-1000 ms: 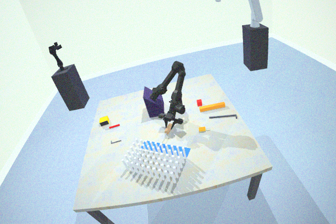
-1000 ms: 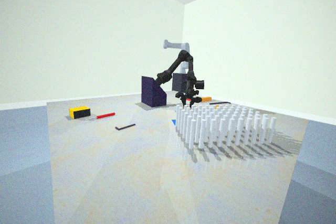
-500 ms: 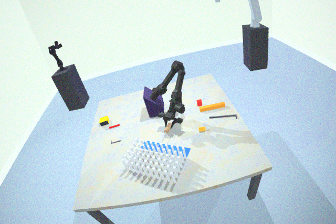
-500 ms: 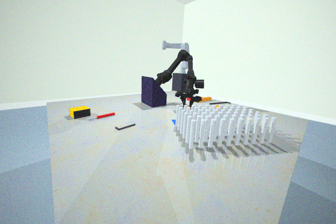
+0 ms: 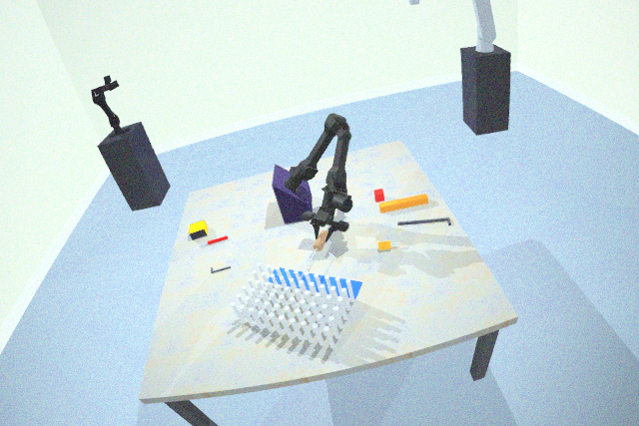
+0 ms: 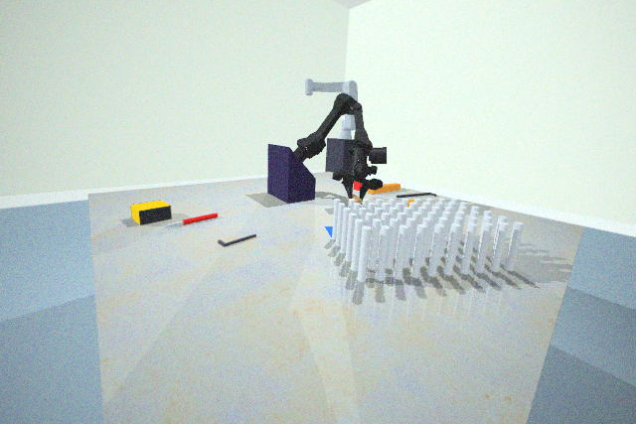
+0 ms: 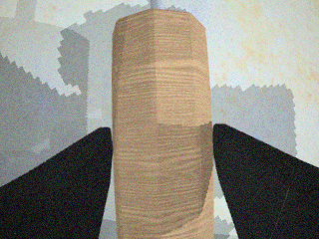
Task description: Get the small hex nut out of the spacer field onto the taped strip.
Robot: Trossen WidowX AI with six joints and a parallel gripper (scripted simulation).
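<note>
Wrist view: my gripper (image 5: 321, 238) (image 6: 356, 198) (image 7: 162, 137) clamps the wooden handle (image 5: 320, 239) (image 6: 357, 199) (image 7: 159, 100); I should keep drawing its shaft (image 5: 312, 254) (image 7: 156, 4) back, away from the spacers (image 5: 294, 307) (image 6: 426, 244).

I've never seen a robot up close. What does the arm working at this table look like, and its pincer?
The arm is matte black, with slim segments and chunky, rounded joints. Its pincer has two black fingers that taper towards their tips. A dark, stubby cylinder sticks out near the wrist. I can't make out any cables or markings.

Red blk (image 5: 378, 195) (image 6: 357, 186), yellow-black blk (image 5: 198, 229) (image 6: 150, 212), moving grey arm (image 5: 482, 9) (image 6: 351, 88)
</note>
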